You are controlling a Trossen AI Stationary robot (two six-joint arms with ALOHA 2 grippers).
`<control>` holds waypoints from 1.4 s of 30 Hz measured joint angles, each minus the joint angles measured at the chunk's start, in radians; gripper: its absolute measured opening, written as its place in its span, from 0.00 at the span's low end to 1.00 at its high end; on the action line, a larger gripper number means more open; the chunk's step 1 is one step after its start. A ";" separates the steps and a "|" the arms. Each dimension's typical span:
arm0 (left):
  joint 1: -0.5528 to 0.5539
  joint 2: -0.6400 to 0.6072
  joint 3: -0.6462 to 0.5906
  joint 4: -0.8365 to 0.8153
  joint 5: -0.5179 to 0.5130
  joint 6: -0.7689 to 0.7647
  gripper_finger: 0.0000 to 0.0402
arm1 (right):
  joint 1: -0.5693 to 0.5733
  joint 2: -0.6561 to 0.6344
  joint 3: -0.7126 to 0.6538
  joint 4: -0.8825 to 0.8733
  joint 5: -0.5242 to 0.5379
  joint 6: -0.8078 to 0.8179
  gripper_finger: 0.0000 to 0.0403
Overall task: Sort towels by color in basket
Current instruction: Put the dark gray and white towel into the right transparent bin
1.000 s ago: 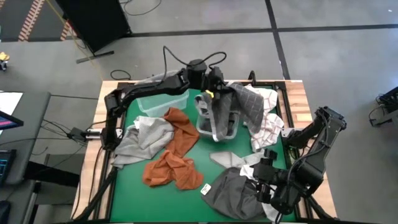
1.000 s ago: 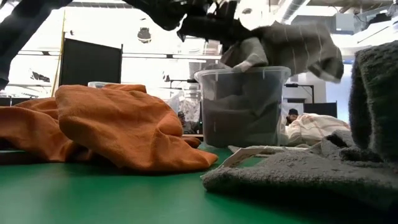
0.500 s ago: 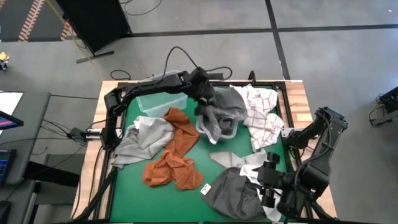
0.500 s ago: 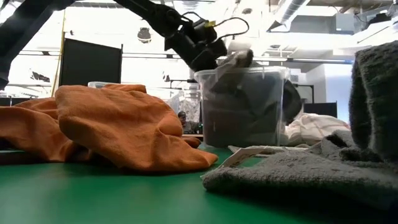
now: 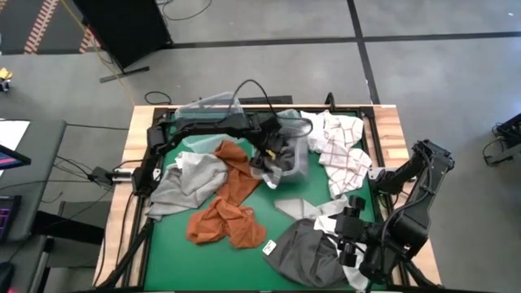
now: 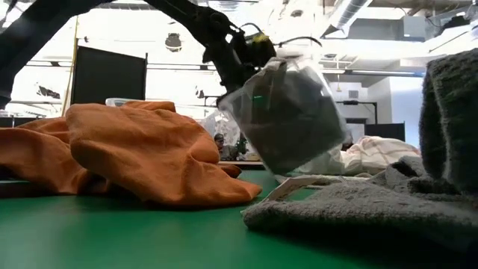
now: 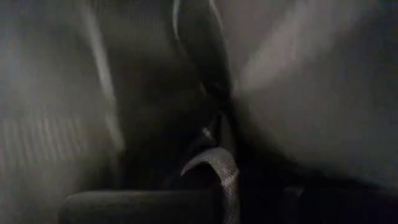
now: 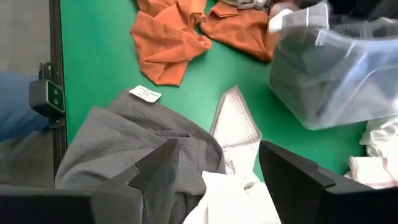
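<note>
A clear plastic bin (image 5: 291,153) (image 6: 287,112) stands tipped near the table's middle, with a dark grey towel (image 6: 295,123) stuffed inside. My left gripper (image 5: 273,156) is down in the bin's mouth, buried in that towel; its wrist view shows only grey cloth (image 7: 124,93). My right gripper (image 8: 214,180) (image 5: 350,238) is open near the table's near right corner, above a second dark grey towel (image 5: 305,256) (image 8: 124,143) that lies flat. Rust orange towels (image 5: 228,203), a light grey towel (image 5: 189,183) and a white red-checked towel (image 5: 342,150) lie on the green mat.
A second clear bin (image 5: 207,107) sits at the far left, partly under the left arm. A small white cloth (image 8: 236,134) lies between the dark grey towel and the tipped bin (image 8: 329,68). Bare green mat (image 5: 167,252) shows at the near left.
My left gripper has come down from above the bin into its mouth, moving toward the near left and taking the dark grey towel with it. The towel, first hanging over the far right rim, is now inside. The bin has tipped from upright onto a slant.
</note>
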 joint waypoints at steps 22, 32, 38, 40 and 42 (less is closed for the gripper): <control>-0.128 0.029 0.314 -0.063 -0.143 0.089 0.12 | 0.000 0.000 0.000 0.038 0.007 0.008 0.62; -0.126 0.023 0.330 -0.093 -0.122 0.072 0.49 | 0.013 0.000 0.000 0.042 0.007 0.008 0.62; -0.114 0.020 0.412 -0.039 0.095 0.008 0.55 | 0.023 0.000 0.000 0.042 0.007 0.009 0.62; -0.114 0.016 0.415 0.009 0.161 0.001 0.55 | 0.029 0.000 0.000 0.042 0.007 0.009 0.62; -0.114 0.017 0.415 0.044 0.191 -0.009 0.55 | 0.029 0.007 0.000 0.042 0.007 0.009 0.62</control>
